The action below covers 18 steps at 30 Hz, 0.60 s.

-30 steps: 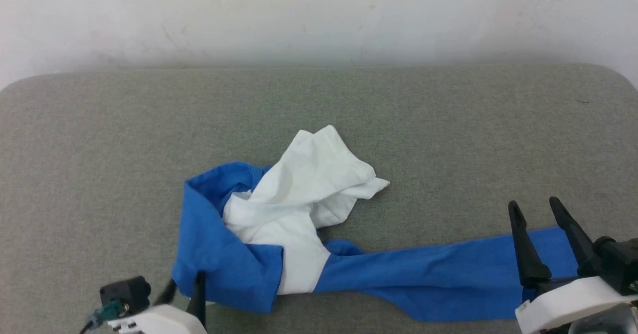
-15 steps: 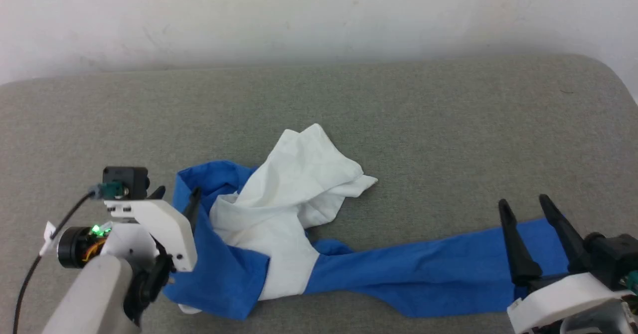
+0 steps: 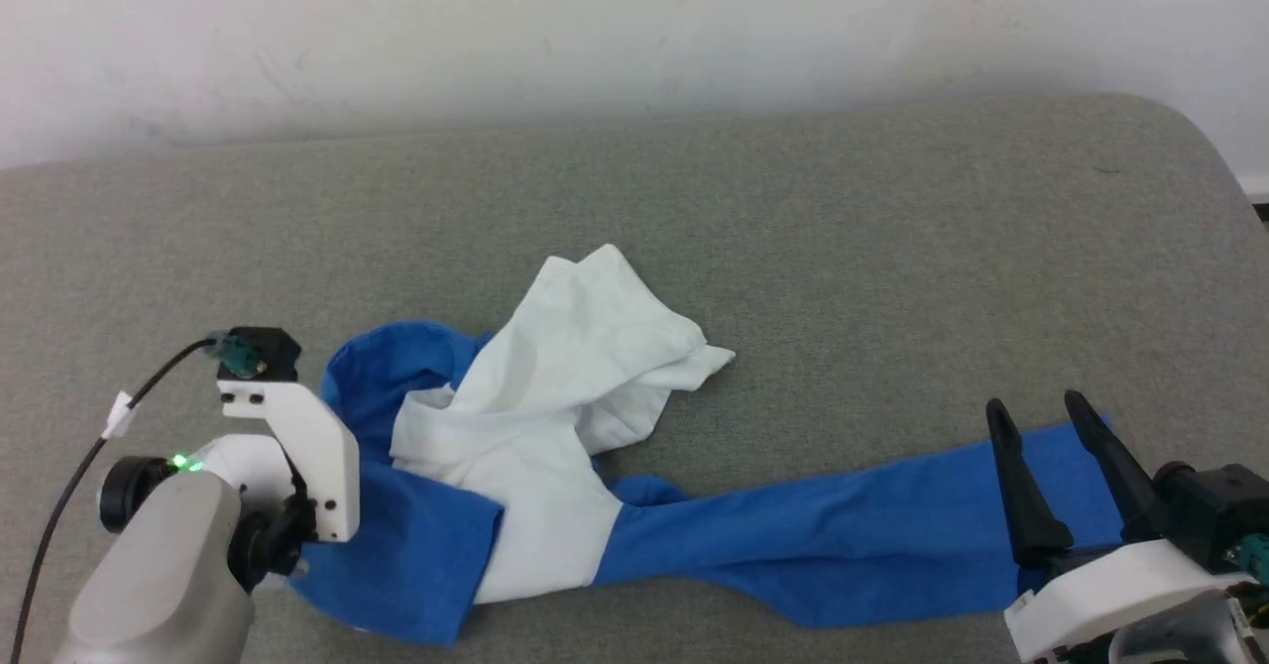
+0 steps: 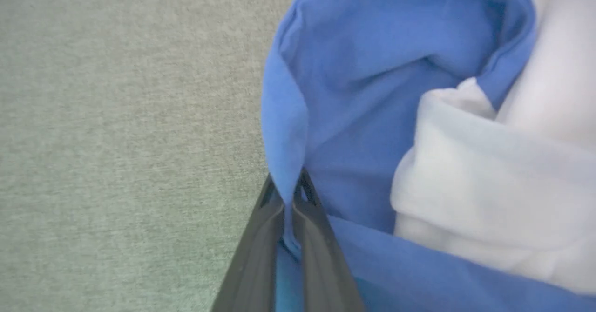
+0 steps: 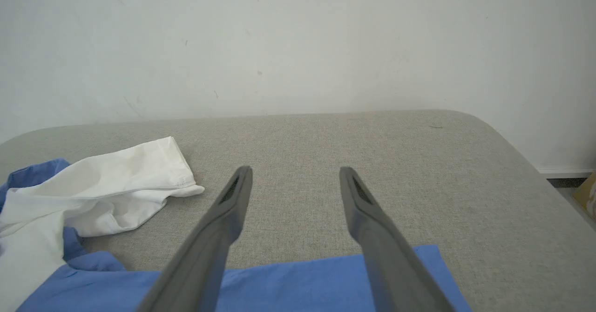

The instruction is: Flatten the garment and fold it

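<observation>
Near left on the grey padded table point(image 3: 793, 208), my left gripper point(image 4: 289, 188) has both fingers pressed together on a raised fold of blue cloth point(image 4: 285, 135). The left wrist view shows the fabric pinched between the tips and tenting up from them. That fold is the left edge of the garment point(image 3: 555, 416), which lies along the near side of the table from left of centre out to the right.

- Centre: white body point(image 3: 595, 347) heaped and creased over the blue shoulder part, with one white corner poking right. Nothing here is flat. No lettering or patch visible to me.
- Right of centre: one blue sleeve point(image 3: 843, 545) stretches out long and nearly flat toward the right.
- Near right: right gripper point(image 3: 1034, 406) with fingers spread and nothing between them, poised over the sleeve's cuff end point(image 5: 298, 279). It does not touch the cloth.

Handling, my read:
- It looks light and limp, with no stiffness, so it should drape and trail rather than lift as one piece.
- A pinch on loose cloth may slip or catch a second layer.
- Better holds look like the stitched edges: cuff, shoulder seam, hem corners.
- The table cover looks grippy, so I would spread slowly or the heap could drag and bunch again.
</observation>
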Motion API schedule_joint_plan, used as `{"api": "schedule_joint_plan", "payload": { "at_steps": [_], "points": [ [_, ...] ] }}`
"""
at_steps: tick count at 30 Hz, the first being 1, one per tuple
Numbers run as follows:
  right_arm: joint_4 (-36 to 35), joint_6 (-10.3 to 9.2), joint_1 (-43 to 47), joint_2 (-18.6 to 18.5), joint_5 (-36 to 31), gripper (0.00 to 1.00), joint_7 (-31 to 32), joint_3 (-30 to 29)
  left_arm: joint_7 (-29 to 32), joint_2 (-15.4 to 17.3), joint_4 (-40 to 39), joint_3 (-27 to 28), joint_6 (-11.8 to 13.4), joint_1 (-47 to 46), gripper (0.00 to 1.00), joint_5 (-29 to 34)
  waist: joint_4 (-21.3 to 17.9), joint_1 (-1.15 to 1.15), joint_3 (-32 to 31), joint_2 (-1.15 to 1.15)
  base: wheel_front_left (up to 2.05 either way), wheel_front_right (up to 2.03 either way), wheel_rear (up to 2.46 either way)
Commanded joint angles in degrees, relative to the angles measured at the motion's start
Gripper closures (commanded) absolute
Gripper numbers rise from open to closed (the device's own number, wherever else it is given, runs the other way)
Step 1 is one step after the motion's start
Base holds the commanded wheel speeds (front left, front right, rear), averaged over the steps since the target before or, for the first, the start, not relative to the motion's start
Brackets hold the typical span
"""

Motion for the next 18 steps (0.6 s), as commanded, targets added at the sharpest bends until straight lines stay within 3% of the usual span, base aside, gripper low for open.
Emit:
{"api": "schedule_joint_plan", "payload": {
  "at_steps": [1,4,8,15,18],
  "points": [
    [0.21,-0.05,-0.6,0.11,0.52,0.0,-0.33,-0.08,-2.61,0.43,0.36,0.56,0.6,-0.28,1.0,0.2,0.53,0.0,-0.27,0.0,0.0,0.0,0.0],
    [0.34,-0.05,-0.46,0.11,0.65,0.0,-0.3,-0.05,-9.17,0.91,-2.04,3.87,1.65,-0.61,1.0,-0.7,1.02,0.0,-0.58,0.0,0.0,0.0,0.0],
    [0.29,-0.05,-0.05,0.11,0.57,0.0,-0.11,-0.22,-15.62,2.86,-8.32,10.67,4.85,2.72,1.0,-3.62,1.5,0.0,-0.97,0.0,0.0,0.0,0.0],
    [-0.01,-0.05,0.52,0.11,0.65,0.0,0.11,-0.23,-19.9,7.17,-19.2,24.46,14.98,21.47,1.0,-8.01,1.67,0.0,-0.86,0.0,0.0,0.0,0.0],
    [0.02,-0.05,0.71,0.11,0.64,0.0,0.22,-0.27,-20.79,7.06,-21.49,28.93,18.81,29.33,1.0,-9.0,1.88,0.0,-0.93,0.0,0.0,0.0,0.0]
  ]
}}
